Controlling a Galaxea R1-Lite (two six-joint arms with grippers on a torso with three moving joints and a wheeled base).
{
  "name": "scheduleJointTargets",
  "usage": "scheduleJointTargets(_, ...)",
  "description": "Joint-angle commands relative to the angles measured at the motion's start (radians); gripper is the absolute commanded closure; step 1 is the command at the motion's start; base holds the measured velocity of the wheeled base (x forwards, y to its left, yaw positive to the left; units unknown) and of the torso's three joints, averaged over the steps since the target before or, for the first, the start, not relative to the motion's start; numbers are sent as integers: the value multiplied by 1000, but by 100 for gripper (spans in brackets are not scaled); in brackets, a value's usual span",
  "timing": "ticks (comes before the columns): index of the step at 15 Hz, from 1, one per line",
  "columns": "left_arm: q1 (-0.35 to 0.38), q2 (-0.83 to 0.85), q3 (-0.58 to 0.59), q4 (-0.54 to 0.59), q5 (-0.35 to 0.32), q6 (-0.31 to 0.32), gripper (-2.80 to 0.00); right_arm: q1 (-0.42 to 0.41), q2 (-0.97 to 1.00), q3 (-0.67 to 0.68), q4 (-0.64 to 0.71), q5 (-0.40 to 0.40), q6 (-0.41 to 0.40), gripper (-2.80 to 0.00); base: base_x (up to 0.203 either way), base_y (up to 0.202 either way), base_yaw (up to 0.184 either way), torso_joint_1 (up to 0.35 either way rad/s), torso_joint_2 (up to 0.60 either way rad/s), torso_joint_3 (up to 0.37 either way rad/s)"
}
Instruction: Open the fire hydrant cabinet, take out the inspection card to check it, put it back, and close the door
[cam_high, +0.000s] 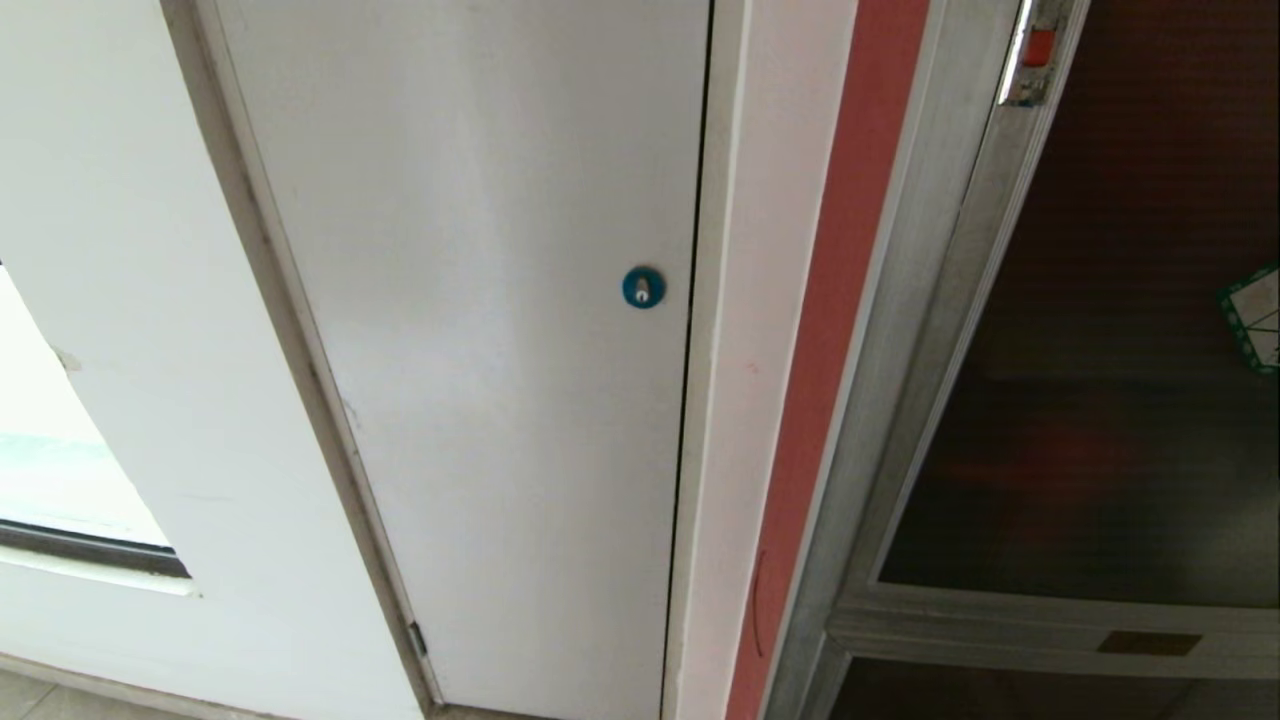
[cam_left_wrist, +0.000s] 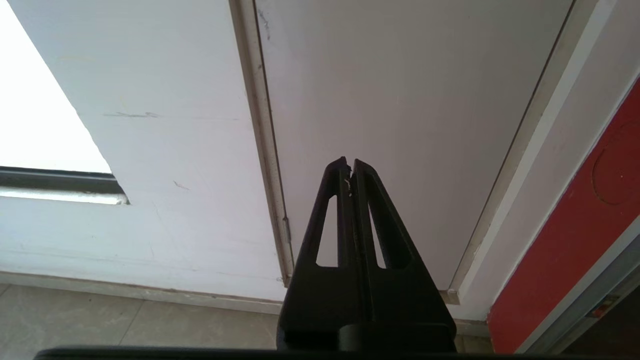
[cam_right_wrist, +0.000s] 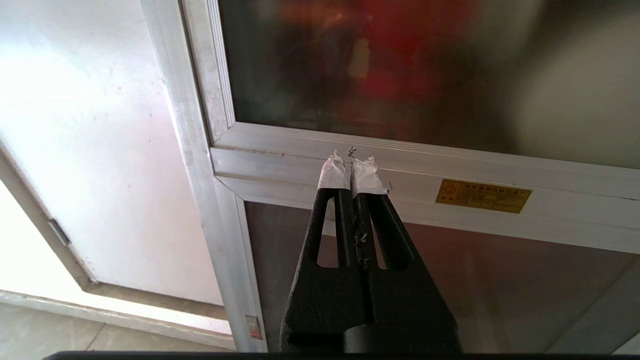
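The fire hydrant cabinet (cam_high: 900, 330) stands at the right of the head view, silver-framed. Its door (cam_high: 1120, 400) of dark tinted glass is closed, with a small red latch tab (cam_high: 1038, 47) near the top of its frame and a green-bordered card (cam_high: 1255, 318) at the right edge. Red shapes show dimly through the glass (cam_right_wrist: 400, 65). The inspection card, likely the green-bordered one, is partly in view. My right gripper (cam_right_wrist: 351, 165), tips wrapped in white tape, is shut on nothing and points at the door's cross rail (cam_right_wrist: 550, 175). My left gripper (cam_left_wrist: 349, 164) is shut and empty, facing the white door. Neither arm shows in the head view.
A plain white door (cam_high: 480, 350) with a round blue lock (cam_high: 643, 287) fills the middle, with a red wall strip (cam_high: 840, 330) between it and the cabinet. A window opening (cam_high: 60, 470) lies at the far left. Tiled floor (cam_left_wrist: 100, 320) runs along the wall's foot. A yellow plate (cam_right_wrist: 482, 196) sits on the rail.
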Motion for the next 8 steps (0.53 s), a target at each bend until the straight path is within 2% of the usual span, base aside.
scheduleJointTargets(1, 0, 0, 0, 0, 0, 0, 0, 0, 1, 5, -1, 0, -1, 0, 0, 0, 0, 0, 0, 0)
scheduleJointTargets(8, 0, 1, 0, -1, 0, 0, 0, 0, 1, 5, -1, 0, 7, 0, 0, 0, 0, 0, 0, 0)
